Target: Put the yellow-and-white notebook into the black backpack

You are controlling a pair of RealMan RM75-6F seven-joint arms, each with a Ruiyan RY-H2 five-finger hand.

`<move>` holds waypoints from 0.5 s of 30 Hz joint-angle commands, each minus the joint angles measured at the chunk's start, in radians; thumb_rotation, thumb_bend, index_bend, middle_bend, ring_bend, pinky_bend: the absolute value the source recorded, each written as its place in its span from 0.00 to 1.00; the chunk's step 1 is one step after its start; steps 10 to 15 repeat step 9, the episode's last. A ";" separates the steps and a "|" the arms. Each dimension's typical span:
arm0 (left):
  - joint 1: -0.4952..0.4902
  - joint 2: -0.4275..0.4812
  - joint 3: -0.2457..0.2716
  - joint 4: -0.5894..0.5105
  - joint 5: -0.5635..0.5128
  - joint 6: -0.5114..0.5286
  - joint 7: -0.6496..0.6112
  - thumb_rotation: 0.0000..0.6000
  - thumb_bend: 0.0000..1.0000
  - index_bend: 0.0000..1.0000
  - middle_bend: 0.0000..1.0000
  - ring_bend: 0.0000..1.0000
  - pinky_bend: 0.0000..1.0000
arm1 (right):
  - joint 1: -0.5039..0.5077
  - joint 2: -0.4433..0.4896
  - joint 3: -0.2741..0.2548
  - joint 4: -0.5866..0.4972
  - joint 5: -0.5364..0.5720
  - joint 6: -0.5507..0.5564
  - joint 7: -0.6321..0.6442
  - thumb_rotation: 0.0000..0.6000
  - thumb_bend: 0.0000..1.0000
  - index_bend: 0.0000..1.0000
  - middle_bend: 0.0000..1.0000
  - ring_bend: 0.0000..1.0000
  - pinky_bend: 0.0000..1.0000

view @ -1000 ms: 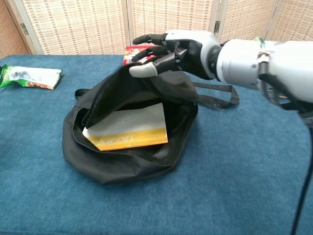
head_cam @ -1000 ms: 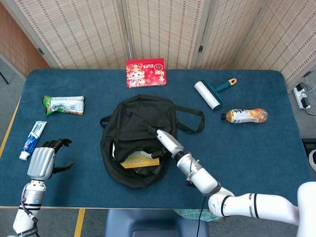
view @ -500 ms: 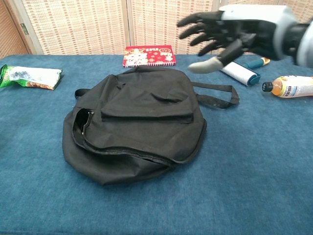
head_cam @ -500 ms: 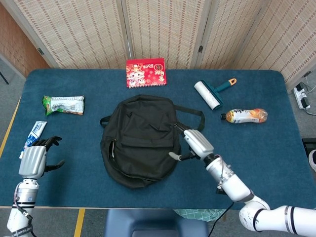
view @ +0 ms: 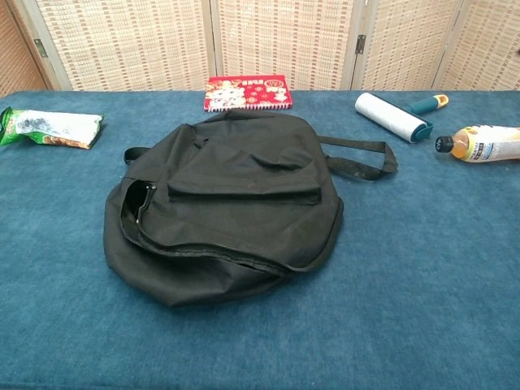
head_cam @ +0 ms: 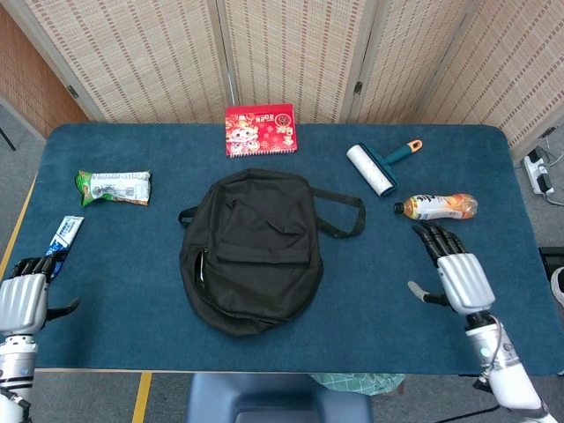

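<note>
The black backpack (head_cam: 251, 249) lies flat in the middle of the blue table, its flap down over the opening; the chest view shows the backpack (view: 227, 211) the same way. The yellow-and-white notebook is hidden from both views. My right hand (head_cam: 456, 271) hovers at the table's right front, well away from the bag, fingers spread and empty. My left hand (head_cam: 22, 298) sits at the far left front edge, fingers apart, holding nothing. Neither hand appears in the chest view.
A red notebook (head_cam: 261, 129) lies behind the bag. A lint roller (head_cam: 377, 166) and a drink bottle (head_cam: 436, 206) are at the right. A green snack pack (head_cam: 113, 187) and a toothpaste box (head_cam: 60, 247) lie at the left.
My right hand let the flap drop over the notebook, then drew back to the right front of the table. My left hand slid back toward the near left edge.
</note>
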 commanded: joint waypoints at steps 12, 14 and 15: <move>0.103 0.044 0.066 -0.063 0.129 0.133 -0.027 1.00 0.01 0.23 0.32 0.27 0.20 | -0.206 -0.022 -0.056 0.176 -0.065 0.214 0.170 0.89 0.29 0.00 0.06 0.00 0.11; 0.103 0.044 0.066 -0.063 0.129 0.133 -0.027 1.00 0.01 0.23 0.32 0.27 0.20 | -0.206 -0.022 -0.056 0.176 -0.065 0.214 0.170 0.89 0.29 0.00 0.06 0.00 0.11; 0.103 0.044 0.066 -0.063 0.129 0.133 -0.027 1.00 0.01 0.23 0.32 0.27 0.20 | -0.206 -0.022 -0.056 0.176 -0.065 0.214 0.170 0.89 0.29 0.00 0.06 0.00 0.11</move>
